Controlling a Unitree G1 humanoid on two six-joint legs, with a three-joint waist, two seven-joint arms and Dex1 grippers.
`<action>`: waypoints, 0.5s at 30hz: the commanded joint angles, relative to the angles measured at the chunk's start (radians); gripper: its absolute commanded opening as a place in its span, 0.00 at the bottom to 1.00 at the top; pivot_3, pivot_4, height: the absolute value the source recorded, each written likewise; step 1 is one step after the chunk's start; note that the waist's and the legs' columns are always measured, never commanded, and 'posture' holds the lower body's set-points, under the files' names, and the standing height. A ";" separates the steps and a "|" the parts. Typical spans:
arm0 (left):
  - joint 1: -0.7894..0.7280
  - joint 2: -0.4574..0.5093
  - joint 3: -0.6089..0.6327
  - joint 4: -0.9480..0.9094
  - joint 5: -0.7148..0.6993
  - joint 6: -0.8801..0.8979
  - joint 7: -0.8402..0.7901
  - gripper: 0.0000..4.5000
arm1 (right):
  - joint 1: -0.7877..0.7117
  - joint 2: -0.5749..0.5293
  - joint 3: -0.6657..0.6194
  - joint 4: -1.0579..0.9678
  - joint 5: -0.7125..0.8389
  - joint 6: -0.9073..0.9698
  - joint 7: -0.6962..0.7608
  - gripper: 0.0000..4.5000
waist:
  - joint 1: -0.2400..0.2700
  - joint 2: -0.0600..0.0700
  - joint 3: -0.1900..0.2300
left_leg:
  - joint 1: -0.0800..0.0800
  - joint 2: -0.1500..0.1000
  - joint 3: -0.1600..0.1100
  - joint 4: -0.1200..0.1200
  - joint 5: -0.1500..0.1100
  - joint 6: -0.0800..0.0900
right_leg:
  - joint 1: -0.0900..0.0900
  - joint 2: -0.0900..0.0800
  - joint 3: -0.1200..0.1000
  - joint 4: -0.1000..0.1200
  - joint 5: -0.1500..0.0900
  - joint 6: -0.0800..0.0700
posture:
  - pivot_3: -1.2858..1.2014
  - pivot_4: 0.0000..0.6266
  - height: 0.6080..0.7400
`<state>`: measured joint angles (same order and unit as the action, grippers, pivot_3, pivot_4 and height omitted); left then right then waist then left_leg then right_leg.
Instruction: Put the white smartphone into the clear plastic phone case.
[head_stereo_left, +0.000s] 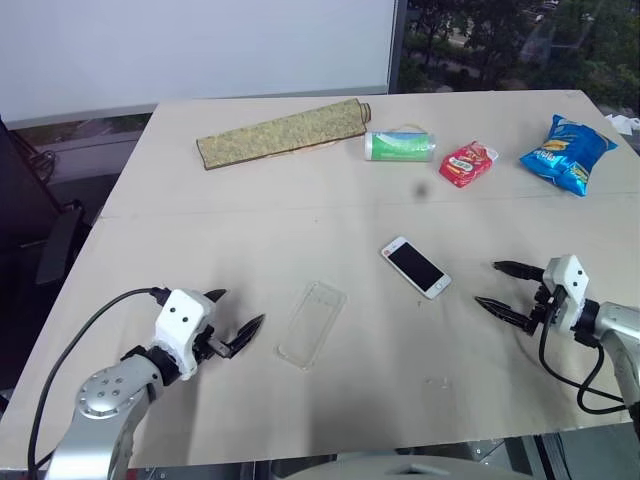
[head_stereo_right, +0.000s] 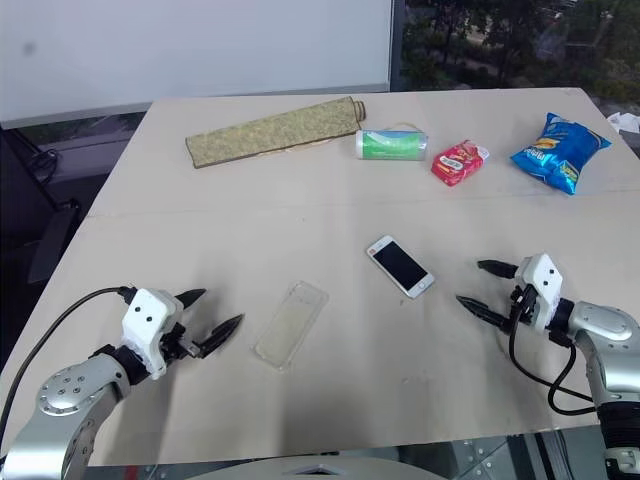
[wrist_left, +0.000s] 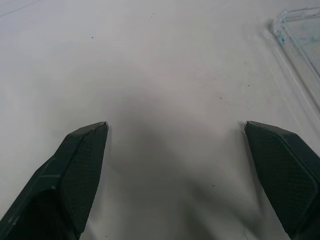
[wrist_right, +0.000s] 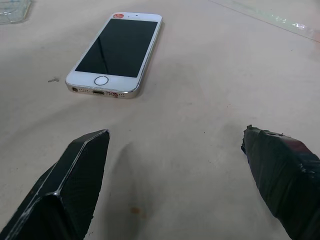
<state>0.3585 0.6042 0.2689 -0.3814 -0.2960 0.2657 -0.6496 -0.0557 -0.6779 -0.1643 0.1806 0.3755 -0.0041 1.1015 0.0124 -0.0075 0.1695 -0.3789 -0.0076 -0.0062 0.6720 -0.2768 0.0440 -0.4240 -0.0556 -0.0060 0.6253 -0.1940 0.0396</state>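
lying screen-up on table (head_stereo_left: 150, 210): white smartphone (head_stereo_left: 415, 267), clear plastic phone case (head_stereo_left: 312, 324) apart; left pincer (head_stereo_left: 240, 318), right pincer (head_stereo_left: 497, 288) wide, empty

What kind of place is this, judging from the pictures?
Probably an office or a lab room set up for robot trials. A large plain table stands by a window with trees outside, a white board or screen hangs behind it, and snack bags lie on the table as props.

2 black fingers (wrist_left: 75, 175) spread wide above the pale counter (wrist_left: 165, 75); the clear plastic phone case (wrist_left: 300, 35) lies beyond one.
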 joint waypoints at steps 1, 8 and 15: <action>0.002 0.002 0.019 -0.016 0.002 -0.029 -0.004 1.00 | -0.008 -0.007 -0.027 -0.011 0.015 -0.019 0.004 1.00 | 0.000 0.000 0.000 | 0.000 0.000 0.000 0.000 0.000 0.000 | 0.000 0.000 0.000 0.000 0.000 0.000 | 0.52 0.24 1.00; -0.009 0.007 0.019 -0.007 -0.010 -0.031 -0.022 1.00 | 0.003 0.005 -0.028 -0.023 0.018 -0.028 -0.005 1.00 | 0.000 0.000 0.000 | 0.000 0.000 0.000 0.000 0.000 0.000 | 0.000 0.000 0.000 0.000 0.000 0.000 | 0.52 0.24 1.00; -0.011 -0.004 0.011 -0.030 -0.039 -0.014 -0.035 1.00 | 0.006 0.008 -0.031 -0.024 0.018 -0.033 -0.009 1.00 | 0.000 0.000 0.000 | 0.000 0.000 0.000 0.000 0.000 0.000 | 0.000 0.000 0.000 0.000 0.000 0.000 | 0.52 0.24 1.00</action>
<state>0.3532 0.6031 0.2682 -0.3761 -0.3178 0.2540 -0.6794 -0.0538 -0.6682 -0.1644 0.1797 0.3763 -0.0137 1.0939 0.0123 -0.0075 0.1695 -0.3788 -0.0075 -0.0062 0.6720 -0.2768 0.0440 -0.4240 -0.0556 -0.0059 0.6254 -0.1940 0.0395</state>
